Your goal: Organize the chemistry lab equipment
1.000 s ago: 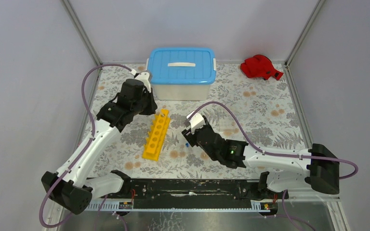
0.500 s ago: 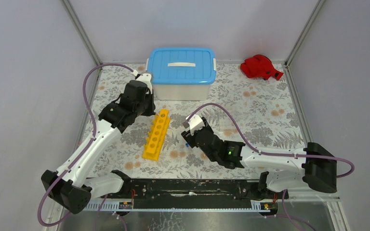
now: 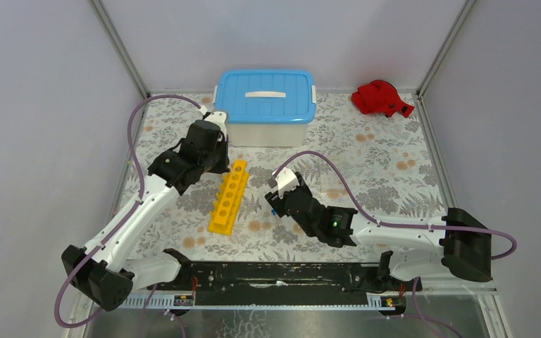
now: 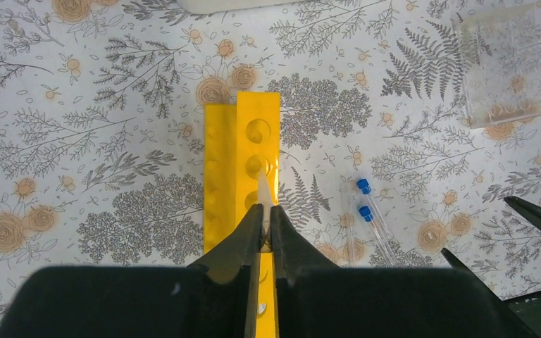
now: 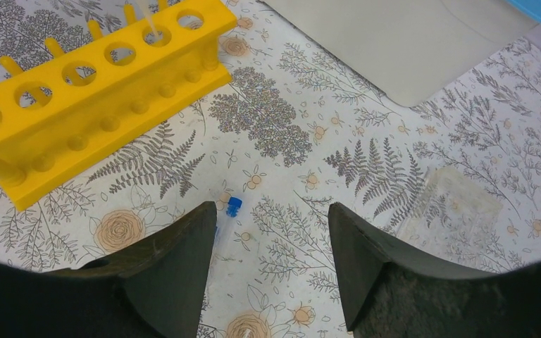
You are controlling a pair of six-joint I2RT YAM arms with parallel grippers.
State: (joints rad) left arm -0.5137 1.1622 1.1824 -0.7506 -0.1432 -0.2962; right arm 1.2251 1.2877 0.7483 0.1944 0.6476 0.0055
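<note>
- Top external view is showing the flower-patterned table (image 3: 387, 162) carrying everything, with both arms reaching in from its near edge.
- White tub (image 3: 264, 132) with a blue lid is sitting at the far middle of the table, lid on.
- Yellow test-tube rack (image 3: 228, 196) is lying in front of the tub and a little to its left, running from near to far, with its row of round holes facing up.
- Left gripper (image 4: 265, 211) is hanging over the far half of the rack. Its jaws are pinching a thin clear tube (image 4: 261, 191) between nearly touching fingers.
- Right gripper (image 5: 271, 208) is hovering low over the table just right of the rack. Its jaws are spreading wide and gripping nothing.
- Red cloth (image 3: 380, 98) is lying bunched in the far right corner, well apart from the rest.
- Clear plastic block (image 4: 500, 63) is resting flat on the table right of the rack, and its details are too faint to tell.
- Pinched tube is pointing down and away, its tip meeting the second hole from the rack's far end. How deep it is sitting I cannot tell.
- Two blue-capped tubes (image 4: 366, 204) are lying side by side on the table, near the rack's right side but apart from it.
- On the right wrist view, one blue cap (image 5: 233, 205) is showing close beside the inner edge of one finger.
</note>
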